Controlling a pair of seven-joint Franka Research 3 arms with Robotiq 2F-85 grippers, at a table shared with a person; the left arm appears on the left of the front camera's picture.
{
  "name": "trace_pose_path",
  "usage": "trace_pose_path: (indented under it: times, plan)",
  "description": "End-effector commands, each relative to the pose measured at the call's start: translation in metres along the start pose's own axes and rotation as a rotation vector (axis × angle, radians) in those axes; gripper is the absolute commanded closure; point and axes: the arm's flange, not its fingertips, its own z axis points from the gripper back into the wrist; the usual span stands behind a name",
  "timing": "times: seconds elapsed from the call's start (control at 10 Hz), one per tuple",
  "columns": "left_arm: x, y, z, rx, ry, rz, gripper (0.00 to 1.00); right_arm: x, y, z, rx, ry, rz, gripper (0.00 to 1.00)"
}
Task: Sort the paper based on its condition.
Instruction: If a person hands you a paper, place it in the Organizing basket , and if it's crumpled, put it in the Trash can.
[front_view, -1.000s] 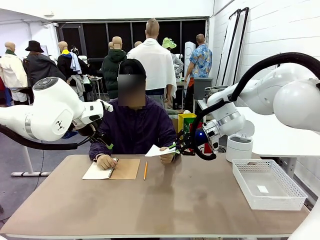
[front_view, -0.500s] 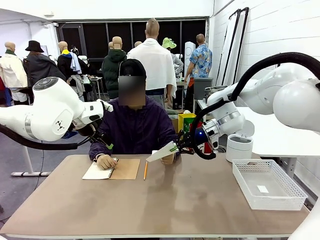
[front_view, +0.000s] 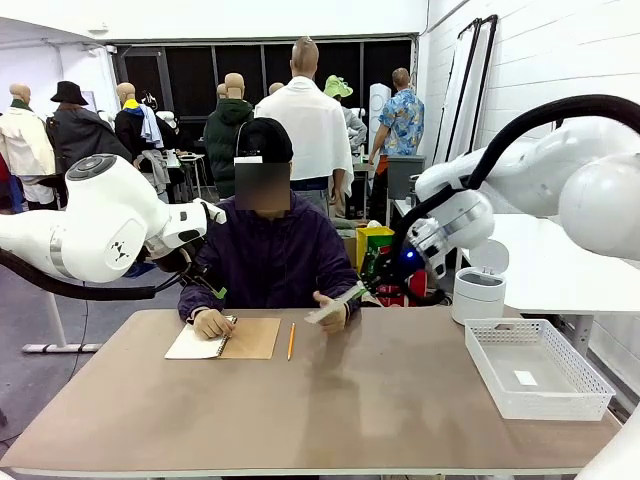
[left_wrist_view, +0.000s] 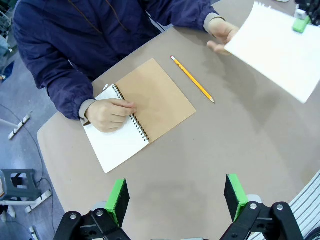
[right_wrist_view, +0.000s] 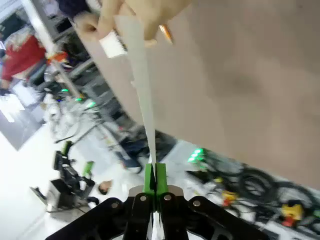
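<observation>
While the left tool (left_wrist_view: 176, 189) hangs agape, the right tool (right_wrist_view: 155, 175) pinches the paper (left_wrist_view: 280, 45) (plain white) beside the person's hand (left_wrist_view: 220, 36).

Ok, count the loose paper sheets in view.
1. The sheet is above the table's far side, clamped in the right gripper, by the person's hand. A small white scrap in the tray may be paper too.

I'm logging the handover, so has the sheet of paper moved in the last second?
Yes. In the front view the sheet of paper, pinched by the right gripper, has shifted right, away from the pencil, and turned more edge-on.
</observation>
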Motion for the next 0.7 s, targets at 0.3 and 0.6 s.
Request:
trace_pose_path:
  times: [0.3,0.6]
  plan:
    - [0.0,0.001,0.0,-0.006,0.004,0.004,0.0,-0.038,-0.025,0.095,-0.466,-0.227,0.316,1.0]
    - [0.0,0.001,0.0,-0.006,0.004,0.004,0.0,-0.043,-0.048,0.118,-0.568,-0.288,0.212,1.0]
